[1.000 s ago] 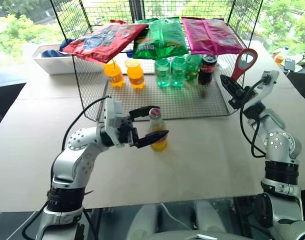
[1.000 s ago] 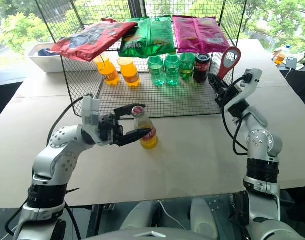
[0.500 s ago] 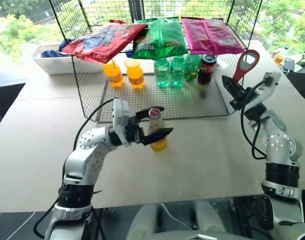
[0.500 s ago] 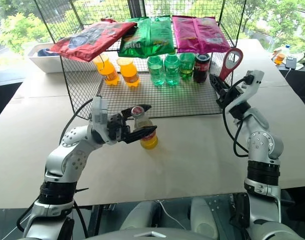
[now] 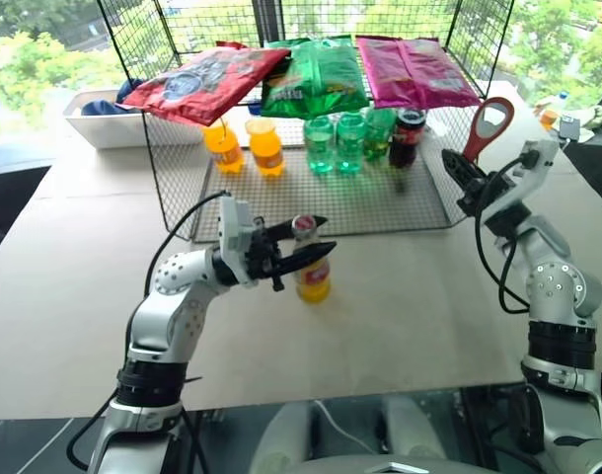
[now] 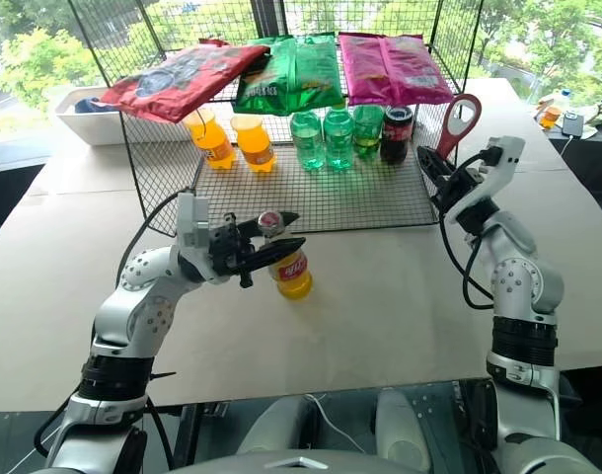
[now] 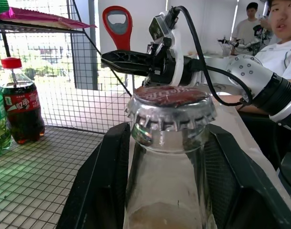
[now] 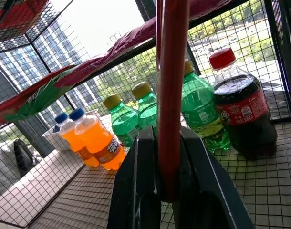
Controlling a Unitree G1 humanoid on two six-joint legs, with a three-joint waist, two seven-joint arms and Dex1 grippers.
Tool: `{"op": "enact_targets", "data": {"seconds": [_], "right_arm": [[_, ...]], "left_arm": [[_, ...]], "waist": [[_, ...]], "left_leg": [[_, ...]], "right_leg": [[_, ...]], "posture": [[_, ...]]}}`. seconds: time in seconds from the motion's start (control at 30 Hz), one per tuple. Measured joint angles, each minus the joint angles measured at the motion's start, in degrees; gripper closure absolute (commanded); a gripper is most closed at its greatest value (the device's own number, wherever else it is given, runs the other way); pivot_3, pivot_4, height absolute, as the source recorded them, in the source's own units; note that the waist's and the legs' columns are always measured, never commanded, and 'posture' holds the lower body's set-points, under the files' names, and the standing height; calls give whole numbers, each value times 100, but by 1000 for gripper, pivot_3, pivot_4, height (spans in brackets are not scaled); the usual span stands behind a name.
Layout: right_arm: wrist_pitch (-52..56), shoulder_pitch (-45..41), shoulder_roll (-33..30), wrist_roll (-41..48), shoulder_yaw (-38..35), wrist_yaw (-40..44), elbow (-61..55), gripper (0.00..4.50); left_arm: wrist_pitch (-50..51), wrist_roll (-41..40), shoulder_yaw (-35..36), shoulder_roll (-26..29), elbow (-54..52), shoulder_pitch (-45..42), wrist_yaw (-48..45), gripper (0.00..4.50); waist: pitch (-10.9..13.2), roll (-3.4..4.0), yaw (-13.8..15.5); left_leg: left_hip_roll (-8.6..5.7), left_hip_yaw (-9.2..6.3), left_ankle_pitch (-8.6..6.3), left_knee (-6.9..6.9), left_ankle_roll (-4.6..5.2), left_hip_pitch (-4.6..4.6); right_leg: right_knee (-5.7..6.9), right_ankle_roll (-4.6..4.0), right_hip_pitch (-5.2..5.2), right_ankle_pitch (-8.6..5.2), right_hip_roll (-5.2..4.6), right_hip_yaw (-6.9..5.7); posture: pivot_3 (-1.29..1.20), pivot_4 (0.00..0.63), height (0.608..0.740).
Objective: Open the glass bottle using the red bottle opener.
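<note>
The glass bottle (image 5: pixel 312 272), holding orange drink and topped by a metal crown cap (image 7: pixel 170 106), stands upright on the table in front of the wire rack. My left gripper (image 5: pixel 310 235) reaches in from the left, and its black fingers (image 7: pixel 109 176) press against both sides of the bottle's neck just under the cap. Off to the right, my right gripper (image 5: pixel 460 170) is raised and shut on the handle of the red bottle opener (image 5: pixel 487 122). The opener's ring head points up. The right wrist view looks along the red handle (image 8: pixel 171 90) clamped between the fingers (image 8: pixel 144 191).
A wire rack (image 5: pixel 326 197) behind the bottle holds two orange plastic bottles (image 5: pixel 266 145), green bottles (image 5: pixel 336 141) and a cola bottle (image 5: pixel 409 135), with snack bags (image 5: pixel 318 74) on top. A white bin (image 5: pixel 109 123) stands at the back left. A person (image 7: pixel 284 28) sits beyond the table.
My left gripper's fingers have closed in from wide apart onto the bottle's neck. The right gripper has rolled slightly with the opener, staying in place.
</note>
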Motion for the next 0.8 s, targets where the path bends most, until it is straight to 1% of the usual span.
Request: {"op": "enact_targets", "data": {"seconds": [0.07,0.1,0.13,0.17,0.27,0.33,0.37,0.53,0.7,0.8], "right_arm": [[-82,22,-67,-317,242,-41,-165,4500],[-208,187,-300,-785,647,-34,-485,4500],[-253,295,-443,-1034,937,-1,-707,4500],[-342,442,-529,-1415,1381,55,-1008,4500],[-588,639,-592,-2170,2311,113,-1549,4500],[-849,639,-625,-2666,2647,94,-1757,4500],[-908,639,-632,-2771,2713,95,-1797,4500],[-1523,628,-750,-3853,3352,108,-1838,4500],[-2128,560,-966,-4847,3649,109,-1595,4500],[-2503,533,-987,-5370,3776,54,-1361,4500]], "left_arm": [[-42,0,-1,-14,12,7,7,2791],[-82,5,-17,-52,20,18,30,2791],[-128,2,-11,-74,21,49,40,2791],[-180,10,-20,-119,29,57,63,2791],[-304,70,-48,-272,43,95,185,2791],[-370,97,-75,-371,40,143,281,2791],[-396,98,-90,-391,38,159,295,2791],[-550,116,-148,-435,21,236,321,2791],[-581,117,-162,-436,21,240,377,2791],[-638,129,-171,-436,35,240,382,2791]], "waist": [[0,-1,0],[-1,0,7],[-5,-2,12],[-8,-7,10],[-8,-9,14],[-11,-13,20],[-14,-19,32],[-20,-29,59],[-21,-30,101],[-21,-30,107]], "left_leg": [[0,0,0,0,0,0],[0,0,0,-1,0,-2],[0,-1,-1,-1,0,-1],[2,-1,0,-2,0,-2],[1,0,0,5,0,-2],[0,-1,0,7,0,2],[0,-3,0,7,-1,3],[0,-4,0,6,-1,4],[0,-4,0,6,-2,6],[1,-2,0,5,-2,7]], "right_leg": [[0,0,0,0,0,0],[-2,0,-1,0,0,0],[-2,0,-2,0,0,-1],[-5,0,-2,0,1,-2],[-3,1,0,0,-1,-1],[-2,2,1,1,-1,-2],[-2,2,1,1,-1,-4],[-4,1,2,0,0,-6],[-3,1,2,0,2,-6],[-3,1,2,0,4,-6]], "posture": [[0,150,740],[0,150,740],[0,150,740],[0,150,740],[0,150,740],[0,150,740],[0,150,740],[0,150,740],[0,150,740],[0,150,740]]}}
